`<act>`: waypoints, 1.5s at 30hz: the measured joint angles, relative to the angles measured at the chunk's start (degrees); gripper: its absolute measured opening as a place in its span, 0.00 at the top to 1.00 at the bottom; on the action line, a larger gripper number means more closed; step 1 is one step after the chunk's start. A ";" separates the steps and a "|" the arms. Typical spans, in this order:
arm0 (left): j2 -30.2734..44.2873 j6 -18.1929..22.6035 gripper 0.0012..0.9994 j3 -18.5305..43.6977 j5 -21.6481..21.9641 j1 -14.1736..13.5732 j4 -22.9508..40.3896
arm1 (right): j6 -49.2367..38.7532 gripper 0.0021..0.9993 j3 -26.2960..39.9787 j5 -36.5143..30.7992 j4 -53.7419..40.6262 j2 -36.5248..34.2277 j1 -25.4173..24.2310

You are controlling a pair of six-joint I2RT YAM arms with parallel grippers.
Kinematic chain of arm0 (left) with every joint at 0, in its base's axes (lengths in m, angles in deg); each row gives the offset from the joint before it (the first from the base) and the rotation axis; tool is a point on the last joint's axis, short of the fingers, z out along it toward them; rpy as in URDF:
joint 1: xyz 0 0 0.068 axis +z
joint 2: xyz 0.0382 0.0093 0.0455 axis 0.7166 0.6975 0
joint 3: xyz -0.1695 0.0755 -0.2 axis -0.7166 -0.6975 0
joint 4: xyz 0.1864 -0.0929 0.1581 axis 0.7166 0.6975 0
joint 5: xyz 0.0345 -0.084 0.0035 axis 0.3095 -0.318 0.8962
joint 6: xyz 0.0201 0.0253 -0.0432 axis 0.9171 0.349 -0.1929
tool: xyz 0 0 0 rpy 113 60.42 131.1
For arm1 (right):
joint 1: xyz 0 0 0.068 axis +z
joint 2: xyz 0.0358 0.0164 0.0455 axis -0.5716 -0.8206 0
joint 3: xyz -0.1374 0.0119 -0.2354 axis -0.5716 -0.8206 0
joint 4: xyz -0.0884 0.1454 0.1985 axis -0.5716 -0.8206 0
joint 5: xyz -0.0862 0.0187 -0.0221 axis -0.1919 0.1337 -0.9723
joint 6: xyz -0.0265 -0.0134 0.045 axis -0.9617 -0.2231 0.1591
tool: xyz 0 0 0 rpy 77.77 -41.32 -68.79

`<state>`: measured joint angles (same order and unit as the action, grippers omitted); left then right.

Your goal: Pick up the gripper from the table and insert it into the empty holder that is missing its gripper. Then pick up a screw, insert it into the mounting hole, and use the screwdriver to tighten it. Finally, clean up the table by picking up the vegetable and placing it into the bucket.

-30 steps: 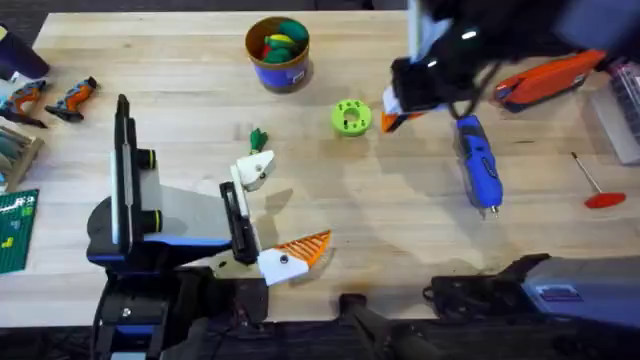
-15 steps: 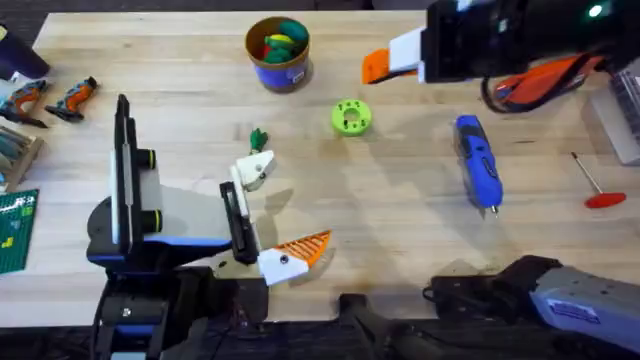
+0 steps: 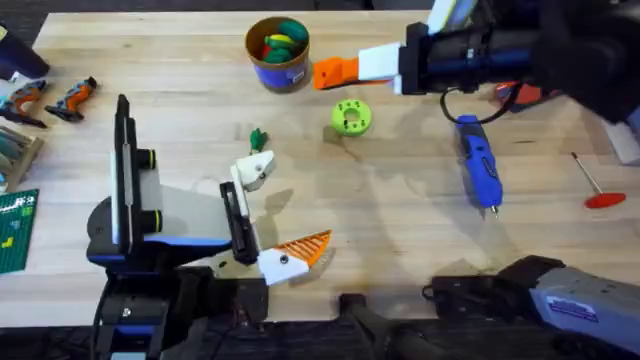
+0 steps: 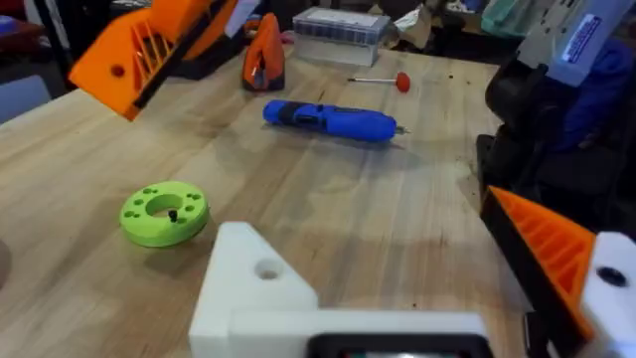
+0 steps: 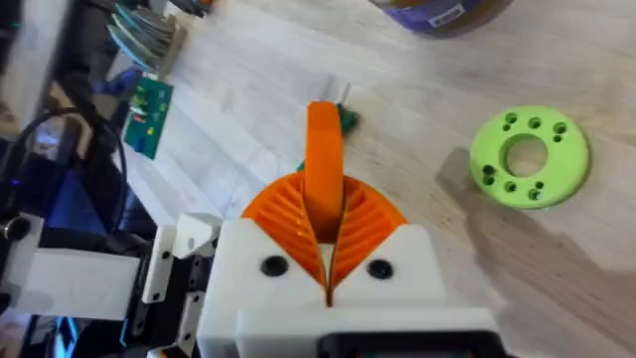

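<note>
The gripper, an orange wedge, is pinched between the ribbed pads of the right gripper, held in the air just right of the bucket and just far of the green disc. The right wrist view shows the wedge clamped edge-on. The left gripper sits at near centre with its jaws wide and nothing between them. One finger is the bare white holder, the other has its orange pad. The vegetable lies just far of the holder. The screwdriver lies to the right, with a red-handled rod further right.
</note>
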<state>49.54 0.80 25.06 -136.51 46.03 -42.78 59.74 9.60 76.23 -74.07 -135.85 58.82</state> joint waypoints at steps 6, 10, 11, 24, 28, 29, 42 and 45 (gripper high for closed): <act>-0.01 -0.01 0.01 0.00 0.00 0.00 0.00 | 2.92 0.99 -5.42 5.21 6.82 0.00 -1.52; -0.01 0.00 0.01 0.00 0.00 0.00 0.00 | 5.14 0.99 -8.04 7.78 12.20 0.00 -1.53; 0.01 0.01 0.01 0.00 0.00 0.00 0.00 | 5.76 0.99 -8.62 8.57 13.87 0.00 -1.54; 0.01 0.01 0.01 0.00 0.00 -0.01 0.00 | 18.46 0.99 -18.25 19.36 40.01 -2.00 -2.32; -0.01 0.01 0.01 0.00 0.00 0.00 0.00 | 23.61 0.99 -20.57 24.31 48.24 -5.30 -2.57; -0.01 -0.01 0.01 0.00 0.00 0.00 0.00 | 24.69 0.99 -21.04 25.40 49.89 -6.25 -2.57; 0.00 0.00 0.01 0.00 0.00 0.00 0.00 | 45.63 0.99 -25.09 38.56 81.46 -19.50 -2.55; 0.00 0.01 0.01 0.00 0.00 0.00 0.00 | 48.10 0.99 -25.34 41.62 81.62 -21.20 -2.55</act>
<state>49.54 0.81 25.06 -136.51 46.03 -42.78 107.85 -15.74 117.85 7.56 -157.05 56.27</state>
